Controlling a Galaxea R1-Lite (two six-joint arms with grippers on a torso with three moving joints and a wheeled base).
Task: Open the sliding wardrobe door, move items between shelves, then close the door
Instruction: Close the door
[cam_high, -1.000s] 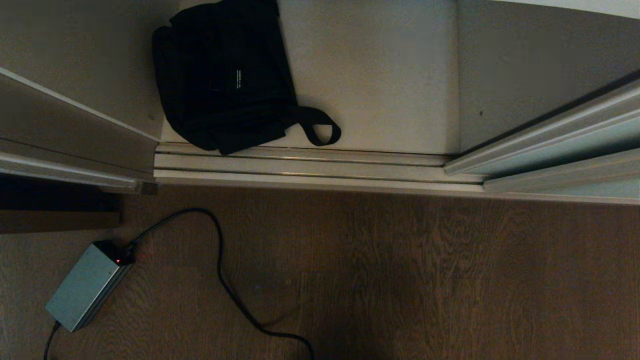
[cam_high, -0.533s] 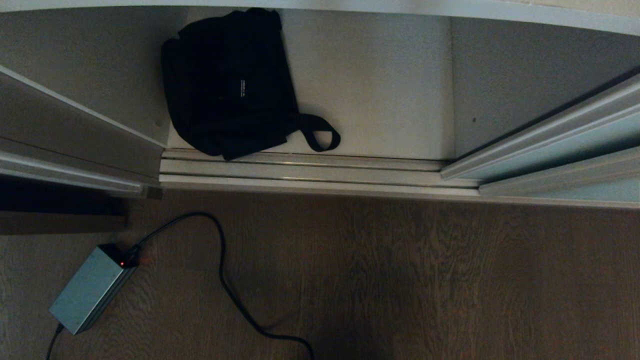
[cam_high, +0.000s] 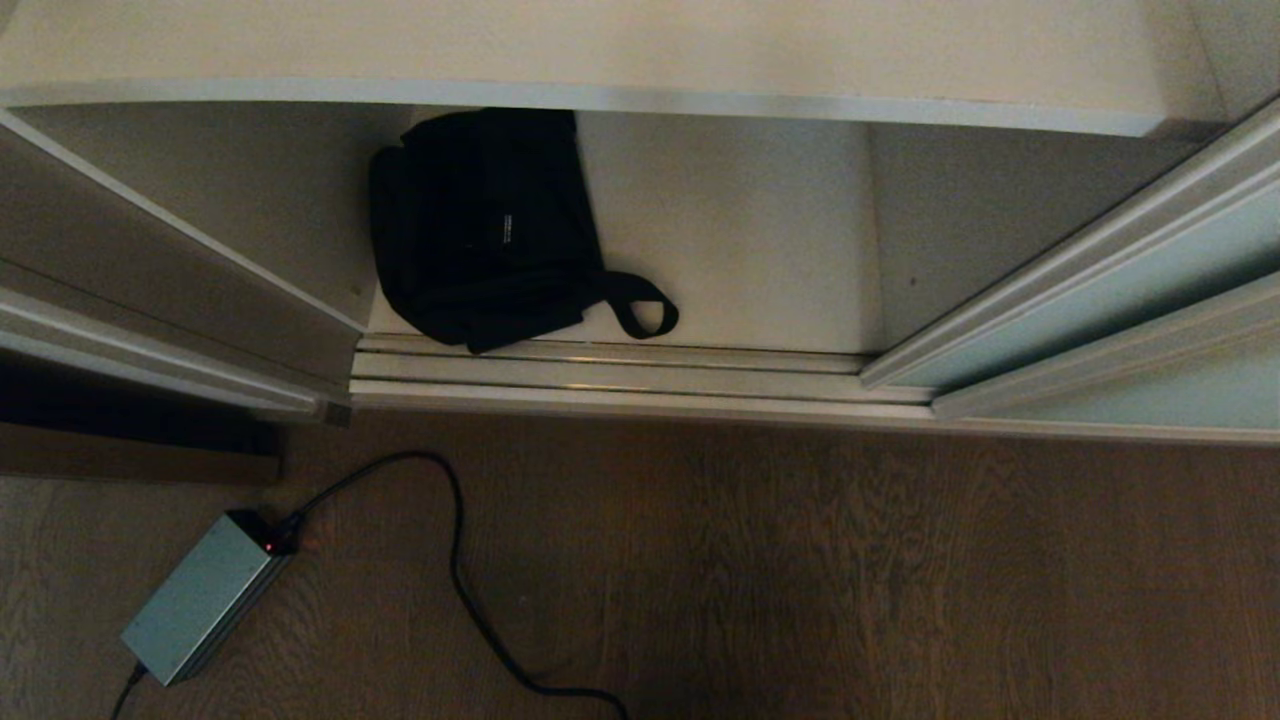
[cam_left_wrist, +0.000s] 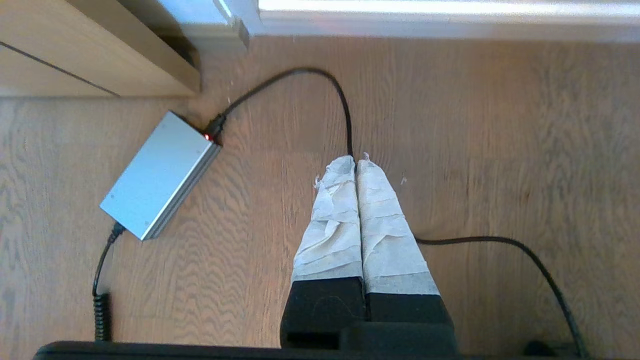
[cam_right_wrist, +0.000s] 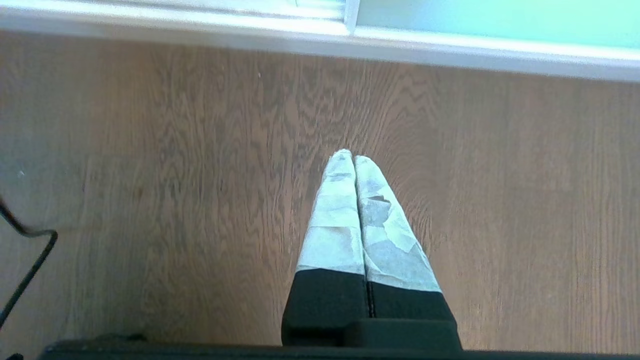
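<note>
The black bag (cam_high: 480, 225) lies on the bottom shelf (cam_high: 740, 240) toward its left front corner, strap loop trailing right along the front edge, nearer the left gripper (cam_left_wrist: 356, 162) than the right gripper (cam_right_wrist: 348, 157), both hanging over the floor, jaws pressed together.

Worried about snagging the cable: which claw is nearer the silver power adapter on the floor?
Left. The left claw hangs shut over the floor beside the silver power adapter; the right claw hangs shut farther off, with no adapter in its view.

Black bag (cam_high: 478, 225) on bottom shelf (cam_high: 740, 240) — door (cam_high: 1120, 300) open.
</note>
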